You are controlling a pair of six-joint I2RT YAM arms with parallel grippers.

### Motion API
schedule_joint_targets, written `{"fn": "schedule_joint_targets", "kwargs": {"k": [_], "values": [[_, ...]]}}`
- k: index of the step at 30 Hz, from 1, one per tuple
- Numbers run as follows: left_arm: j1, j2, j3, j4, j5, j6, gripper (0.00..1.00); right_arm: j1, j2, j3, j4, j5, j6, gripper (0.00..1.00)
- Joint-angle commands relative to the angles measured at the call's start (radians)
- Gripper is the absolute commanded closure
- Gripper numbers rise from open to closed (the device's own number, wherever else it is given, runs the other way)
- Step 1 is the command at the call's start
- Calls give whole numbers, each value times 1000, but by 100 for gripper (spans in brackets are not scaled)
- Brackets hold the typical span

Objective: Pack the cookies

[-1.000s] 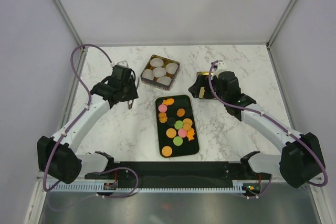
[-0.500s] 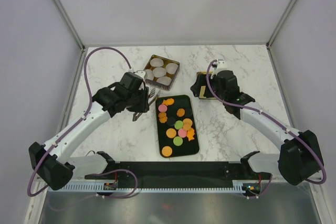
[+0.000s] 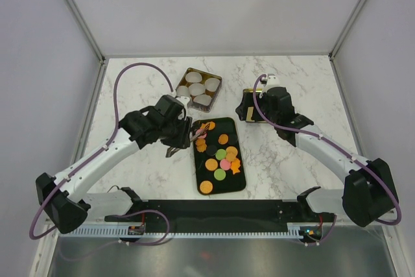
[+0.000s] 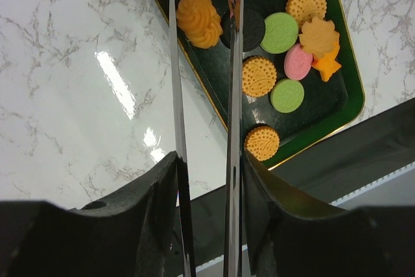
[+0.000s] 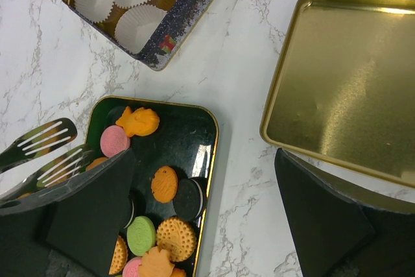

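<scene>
The cookies (image 3: 220,154) lie in a dark green tray (image 3: 196,160) at the table's middle: orange, pink, green and dark brown pieces, also in the left wrist view (image 4: 279,32) and the right wrist view (image 5: 176,238). My left gripper (image 3: 178,131) (image 4: 209,160) is shut on metal tongs (image 3: 194,137) (image 4: 174,63). The tong blades stand apart, their tips over the tray's far left corner near a pink and an orange cookie. My right gripper (image 3: 249,109) (image 5: 202,160) is open and empty above the marble between the tray and a gold lid (image 5: 343,82).
A brown box (image 3: 178,89) holding white paper cups (image 5: 139,21) stands behind the tray. The gold lid lies to the tray's right, partly under my right gripper. Frame posts and walls bound the table.
My left arm has swung right with the tongs, from the table's left to the tray's far left corner. The right gripper has shifted only slightly.
</scene>
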Motion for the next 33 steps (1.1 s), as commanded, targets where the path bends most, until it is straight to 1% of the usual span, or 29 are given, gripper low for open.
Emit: {"fn": "schedule_joint_targets", "kwargs": {"k": [1, 18, 33], "values": [[-13, 19, 25, -11, 16, 47, 51, 4, -1, 43, 5, 10, -18, 2], [-39, 57, 20, -52, 19, 73, 48, 4, 6, 45, 5, 3, -18, 2], [-52, 86, -8, -45, -3, 73, 46, 4, -3, 40, 5, 1, -18, 2]]}}
